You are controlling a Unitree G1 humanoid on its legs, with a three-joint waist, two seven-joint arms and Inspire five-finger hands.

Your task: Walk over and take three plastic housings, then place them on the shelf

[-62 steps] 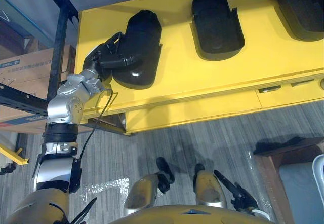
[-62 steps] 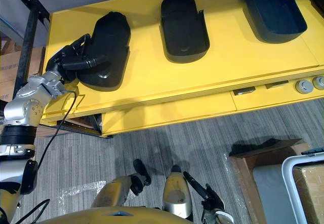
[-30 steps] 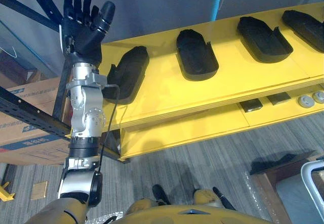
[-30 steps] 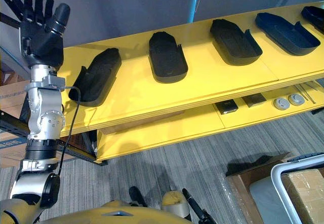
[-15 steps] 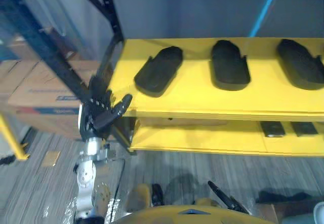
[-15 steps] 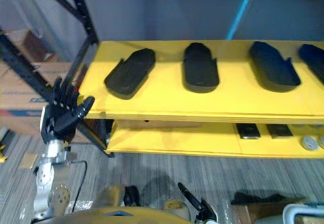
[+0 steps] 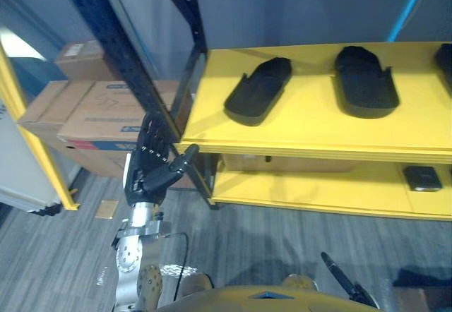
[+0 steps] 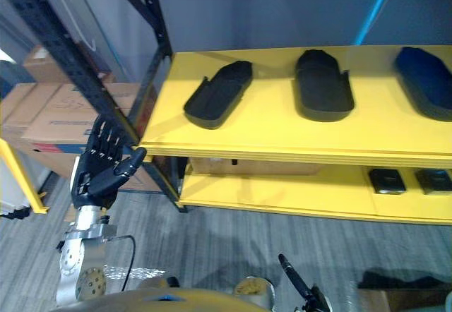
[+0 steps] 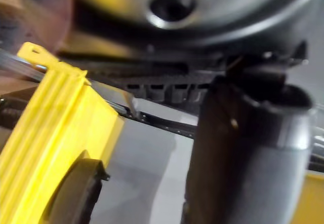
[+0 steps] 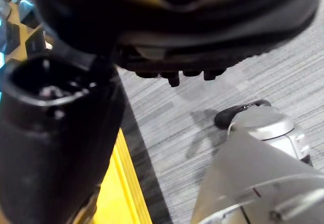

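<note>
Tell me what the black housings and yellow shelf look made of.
Black housings: probably moulded plastic, matte; thin raised walls, dull even surface. Yellow shelf: smooth painted or laminated board, perhaps wood; grooved lines run along its front edge.

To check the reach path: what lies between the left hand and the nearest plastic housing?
In the left eye view, the rack's black upright and bare yellow shelf lie between the left hand and that plastic housing.

On the top board of the yellow shelf [image 8: 282, 132], in a row and well apart: left housing [image 8: 219, 102], black, angled toward the far right; middle housing [image 8: 323, 85], black, lying straight; right housing [image 8: 424, 82], dark blue. All shallow, elongated shells.
</note>
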